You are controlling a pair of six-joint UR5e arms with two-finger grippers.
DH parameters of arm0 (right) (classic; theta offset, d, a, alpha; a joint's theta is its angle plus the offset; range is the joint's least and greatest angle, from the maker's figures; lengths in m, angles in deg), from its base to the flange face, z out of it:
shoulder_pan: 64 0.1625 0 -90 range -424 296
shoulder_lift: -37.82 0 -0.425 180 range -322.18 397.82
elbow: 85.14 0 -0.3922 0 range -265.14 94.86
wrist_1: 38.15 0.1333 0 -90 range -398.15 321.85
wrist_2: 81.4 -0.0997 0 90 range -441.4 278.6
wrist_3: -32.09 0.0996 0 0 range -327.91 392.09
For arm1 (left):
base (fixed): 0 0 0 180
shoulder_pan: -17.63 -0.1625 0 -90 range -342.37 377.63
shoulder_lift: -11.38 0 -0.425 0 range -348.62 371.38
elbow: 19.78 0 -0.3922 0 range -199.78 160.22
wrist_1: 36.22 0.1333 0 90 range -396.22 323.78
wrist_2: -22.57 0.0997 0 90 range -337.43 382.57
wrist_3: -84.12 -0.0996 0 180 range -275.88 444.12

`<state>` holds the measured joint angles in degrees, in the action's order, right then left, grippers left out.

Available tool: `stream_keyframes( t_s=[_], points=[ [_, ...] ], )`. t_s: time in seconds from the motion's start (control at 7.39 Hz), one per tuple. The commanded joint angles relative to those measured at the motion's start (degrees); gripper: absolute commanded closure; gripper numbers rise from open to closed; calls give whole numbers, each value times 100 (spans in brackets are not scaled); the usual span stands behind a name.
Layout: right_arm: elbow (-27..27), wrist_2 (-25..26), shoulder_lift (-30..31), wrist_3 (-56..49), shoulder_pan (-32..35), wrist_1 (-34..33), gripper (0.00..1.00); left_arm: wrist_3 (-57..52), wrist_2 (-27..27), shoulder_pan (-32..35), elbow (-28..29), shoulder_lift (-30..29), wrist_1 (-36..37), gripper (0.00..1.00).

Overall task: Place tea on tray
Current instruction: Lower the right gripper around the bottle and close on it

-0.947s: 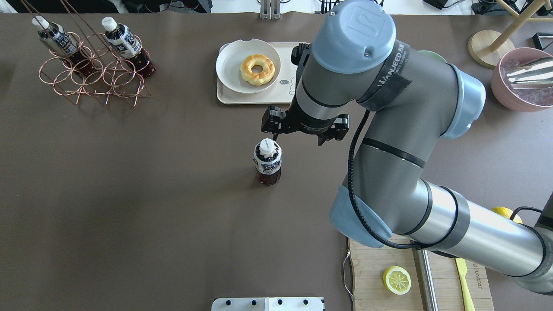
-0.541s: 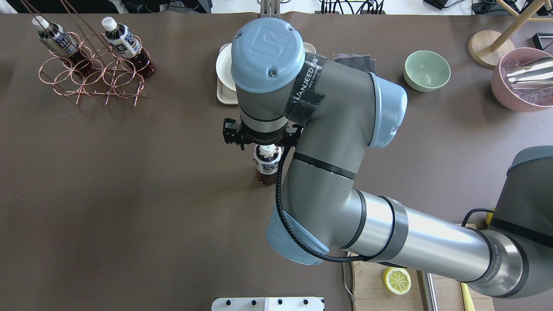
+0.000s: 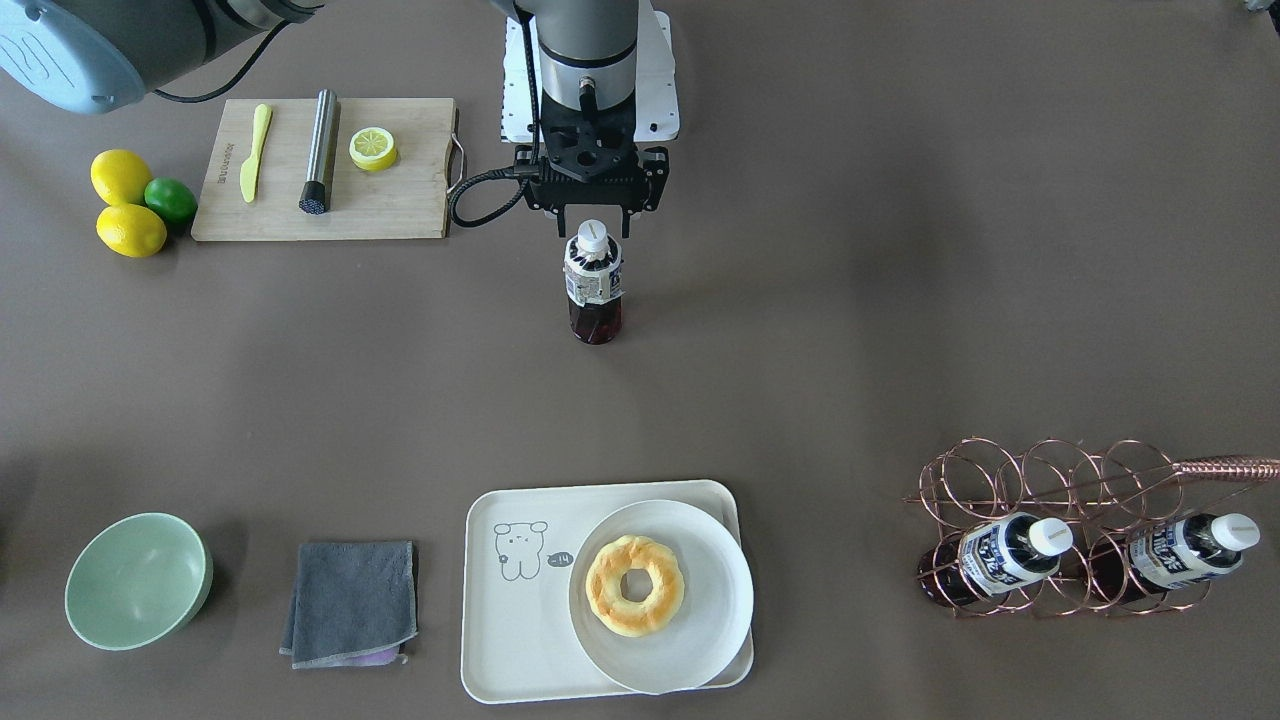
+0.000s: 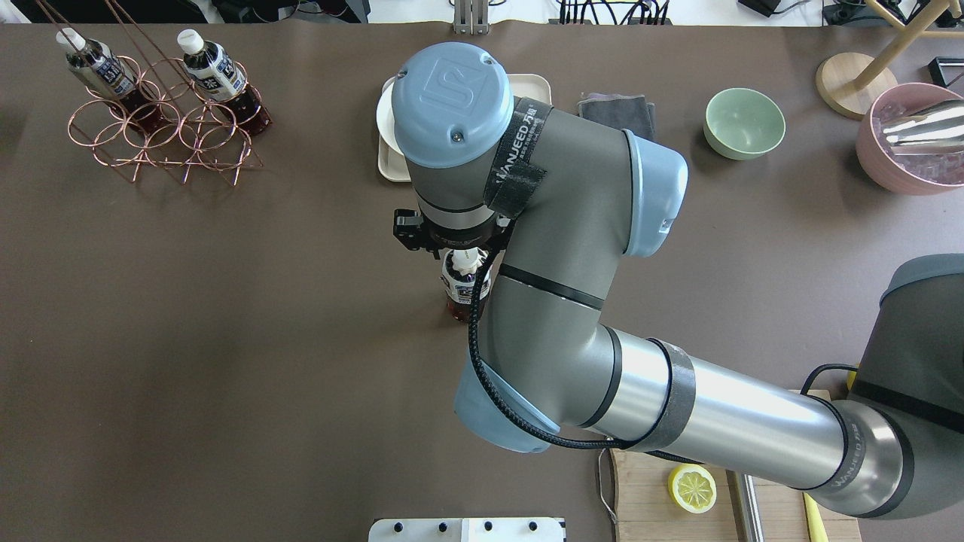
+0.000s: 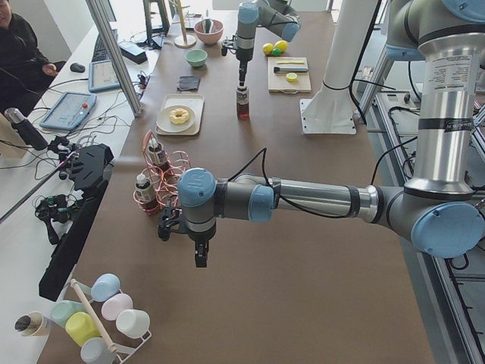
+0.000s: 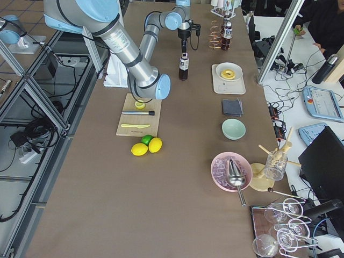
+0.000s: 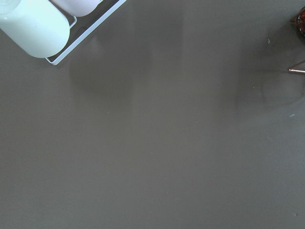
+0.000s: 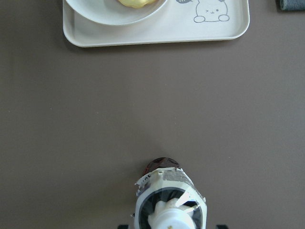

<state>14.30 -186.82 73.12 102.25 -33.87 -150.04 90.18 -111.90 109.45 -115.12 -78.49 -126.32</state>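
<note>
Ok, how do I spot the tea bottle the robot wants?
Find the wooden cutting board with the lemon slice; next to it hangs the right arm's black gripper. Under it stands a small clear bottle of dark red tea, white-capped, alone on the table; its two twins sit in the copper wire rack.

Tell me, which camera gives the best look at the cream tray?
The front-facing exterior view: the whole tray shows, bear drawing and plate included. Overhead, the right arm hides most of it; the right wrist view crops its far side; both side views show it small and distant.
</note>
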Motion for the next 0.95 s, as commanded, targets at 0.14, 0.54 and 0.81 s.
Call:
stream_keyframes(
  t_s=[0.14,0.54,0.81],
  points=[
    [-222,127,4,-116,-7,210,32,0,9,11,16,-31,1,3],
    [-161,101,4,-73,2,194,34,0,9,11,16,-48,10,3],
    [-152,92,13,-38,2,185,40,0,9,11,24,-48,1,3]
  ],
)
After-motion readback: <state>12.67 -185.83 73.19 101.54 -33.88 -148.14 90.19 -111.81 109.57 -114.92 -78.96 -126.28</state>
